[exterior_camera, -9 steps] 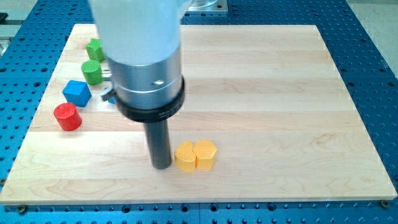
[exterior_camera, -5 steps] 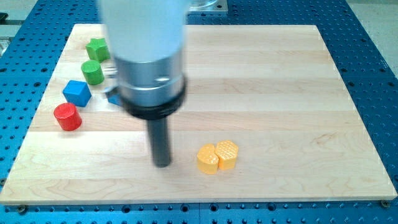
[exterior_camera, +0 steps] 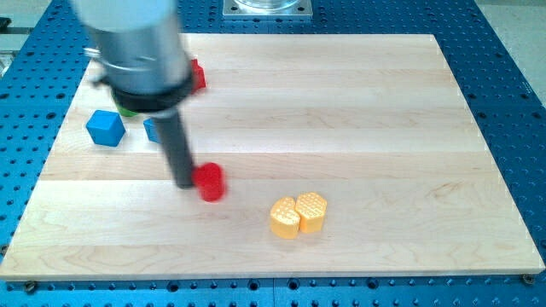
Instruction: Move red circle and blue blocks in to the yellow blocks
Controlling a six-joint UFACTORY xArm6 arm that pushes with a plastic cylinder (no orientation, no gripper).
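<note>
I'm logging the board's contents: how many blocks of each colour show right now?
Red: 2, a cylinder beside my tip and one behind the arm.
Blue: 2, a cube and one partly hidden.
Yellow: 2.
Green: 1, a sliver.
Total: 7.

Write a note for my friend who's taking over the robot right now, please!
My tip sits right against the left side of the red circle, mid-board. The two yellow blocks sit touching each other, lower right of the red circle, with a gap between. One blue block is at the view's left; a second blue block peeks out behind the rod. Nothing has reached the yellow blocks. Left to do: push the red circle in, then both blue blocks.
</note>
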